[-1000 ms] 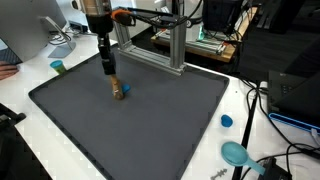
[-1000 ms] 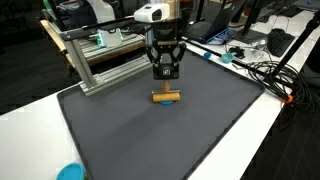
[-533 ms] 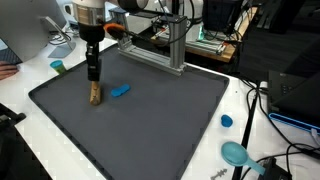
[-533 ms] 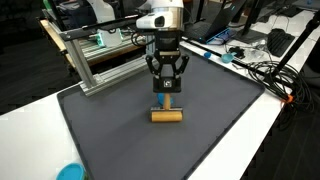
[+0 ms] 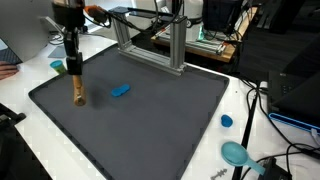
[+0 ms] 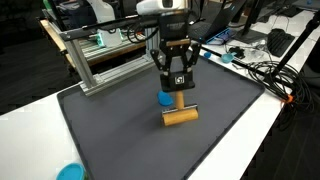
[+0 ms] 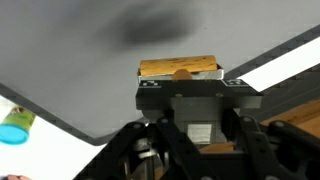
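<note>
My gripper (image 5: 75,84) is shut on a tan wooden piece (image 5: 77,96) and holds it well above the left part of the dark grey mat (image 5: 150,135). In an exterior view the gripper (image 6: 178,98) hangs over the mat (image 6: 110,135) with the wooden piece (image 6: 180,117) lying crosswise below its fingers. A small blue object (image 5: 120,90) lies on the mat to the right of the gripper, and shows just behind the wood as the blue object (image 6: 164,98). In the wrist view the wooden piece (image 7: 180,68) sits at the tips of the gripper (image 7: 182,82).
An aluminium frame (image 5: 172,40) stands at the mat's back edge, also seen as the frame (image 6: 100,60). A teal cap (image 5: 58,66) sits near the gripper on the white table. A blue cap (image 5: 226,121), a teal dish (image 5: 236,153) and cables (image 5: 262,110) lie at the right.
The gripper has carried the wooden piece leftward across the mat, away from the blue object, which stayed where it was. The jaws stayed shut.
</note>
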You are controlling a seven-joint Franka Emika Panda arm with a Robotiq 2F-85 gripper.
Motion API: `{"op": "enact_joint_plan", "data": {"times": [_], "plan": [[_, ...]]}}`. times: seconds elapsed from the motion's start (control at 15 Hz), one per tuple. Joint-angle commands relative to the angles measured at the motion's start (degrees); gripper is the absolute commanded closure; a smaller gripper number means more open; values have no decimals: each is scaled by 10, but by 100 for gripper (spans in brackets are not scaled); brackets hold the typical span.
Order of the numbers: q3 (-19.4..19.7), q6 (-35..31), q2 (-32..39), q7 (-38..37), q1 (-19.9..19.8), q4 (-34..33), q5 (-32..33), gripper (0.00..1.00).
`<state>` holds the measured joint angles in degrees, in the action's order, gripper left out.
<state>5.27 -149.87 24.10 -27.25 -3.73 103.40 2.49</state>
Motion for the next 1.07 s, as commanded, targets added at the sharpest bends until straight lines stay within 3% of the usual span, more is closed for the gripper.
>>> {"op": "enact_joint_plan", "data": {"times": [0.0,0.4,1.0], "plan": [[-70,61,-41,155,-59,-33,-58,78],[-76,134,-65,362,-47,-23,-105,78],[-63,234,-57,591,-46,-17,-30,78]]}}
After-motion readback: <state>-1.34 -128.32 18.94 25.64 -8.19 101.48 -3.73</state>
